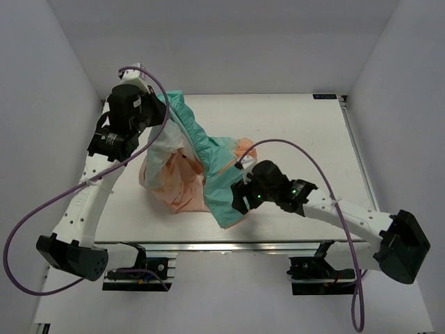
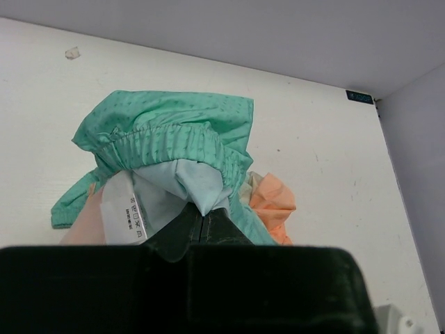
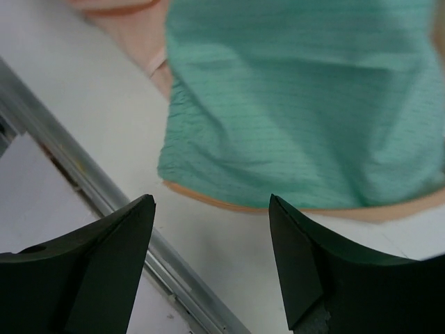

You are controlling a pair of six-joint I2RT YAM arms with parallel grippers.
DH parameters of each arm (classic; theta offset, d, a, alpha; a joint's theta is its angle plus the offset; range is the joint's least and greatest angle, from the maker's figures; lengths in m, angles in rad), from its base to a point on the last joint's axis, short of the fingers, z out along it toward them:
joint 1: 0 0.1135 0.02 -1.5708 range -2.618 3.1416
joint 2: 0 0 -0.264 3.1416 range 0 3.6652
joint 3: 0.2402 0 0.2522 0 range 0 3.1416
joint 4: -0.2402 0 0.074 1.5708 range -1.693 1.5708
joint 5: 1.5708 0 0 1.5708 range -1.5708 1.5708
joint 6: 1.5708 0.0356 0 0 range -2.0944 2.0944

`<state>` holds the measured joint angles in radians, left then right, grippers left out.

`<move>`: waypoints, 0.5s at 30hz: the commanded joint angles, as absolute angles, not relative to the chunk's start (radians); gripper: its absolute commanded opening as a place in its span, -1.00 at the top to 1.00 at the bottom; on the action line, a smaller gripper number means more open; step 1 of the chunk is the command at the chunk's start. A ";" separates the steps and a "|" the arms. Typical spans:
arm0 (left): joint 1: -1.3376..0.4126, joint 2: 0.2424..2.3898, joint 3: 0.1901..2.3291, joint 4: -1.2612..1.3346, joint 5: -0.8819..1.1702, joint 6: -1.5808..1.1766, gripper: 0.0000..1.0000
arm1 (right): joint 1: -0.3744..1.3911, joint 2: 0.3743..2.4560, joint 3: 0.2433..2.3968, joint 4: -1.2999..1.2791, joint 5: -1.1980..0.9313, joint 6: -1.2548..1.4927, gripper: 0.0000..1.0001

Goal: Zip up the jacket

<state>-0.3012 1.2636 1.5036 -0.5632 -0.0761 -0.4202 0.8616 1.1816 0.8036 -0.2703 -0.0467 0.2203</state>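
The jacket (image 1: pixel 198 167) lies crumpled on the table's left-centre, peach-orange in the middle and teal on its right flap. My left gripper (image 1: pixel 158 115) is shut on a fold of its pale teal lining (image 2: pixel 201 191) and holds that end lifted at the back left. The gathered teal hem (image 2: pixel 167 139) and a white care label (image 2: pixel 122 209) hang just beyond the fingers. My right gripper (image 1: pixel 240 200) is open and empty, hovering just off the jacket's near teal corner (image 3: pixel 299 104). That corner's orange edge (image 3: pixel 229 202) lies a little ahead of the fingertips (image 3: pixel 147 205), not between them.
The table's metal front rail (image 3: pixel 104 195) runs a little to the near side of my right gripper. White enclosure walls (image 1: pixel 62 83) stand on the left, back and right. Bare table top (image 1: pixel 299 125) shows to the right of the jacket.
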 commanded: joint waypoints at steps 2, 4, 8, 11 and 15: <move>-0.302 1.281 1.529 -0.560 -0.110 -0.446 1.00 | 0.988 1.253 0.796 -0.166 -0.023 0.169 -0.44; -0.302 1.290 1.531 -0.558 -0.136 -0.462 1.00 | 1.064 1.330 0.804 -0.160 0.027 0.146 -0.44; -0.302 1.313 1.537 -0.560 -0.146 -0.468 1.00 | 1.115 1.501 0.831 -0.161 0.109 0.175 -0.45; -0.302 1.315 1.537 -0.558 -0.155 -0.463 1.00 | 1.117 1.578 0.844 -0.135 0.147 0.213 -0.44; -0.302 1.305 1.543 -0.571 -0.181 -0.462 1.00 | 1.127 1.657 0.867 -0.117 0.221 0.261 -0.44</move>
<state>-0.3012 1.3357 1.5043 -0.5766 -0.1455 -0.4553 1.1194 1.6028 0.8425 -0.1383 0.1307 0.2142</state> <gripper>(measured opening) 0.026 0.723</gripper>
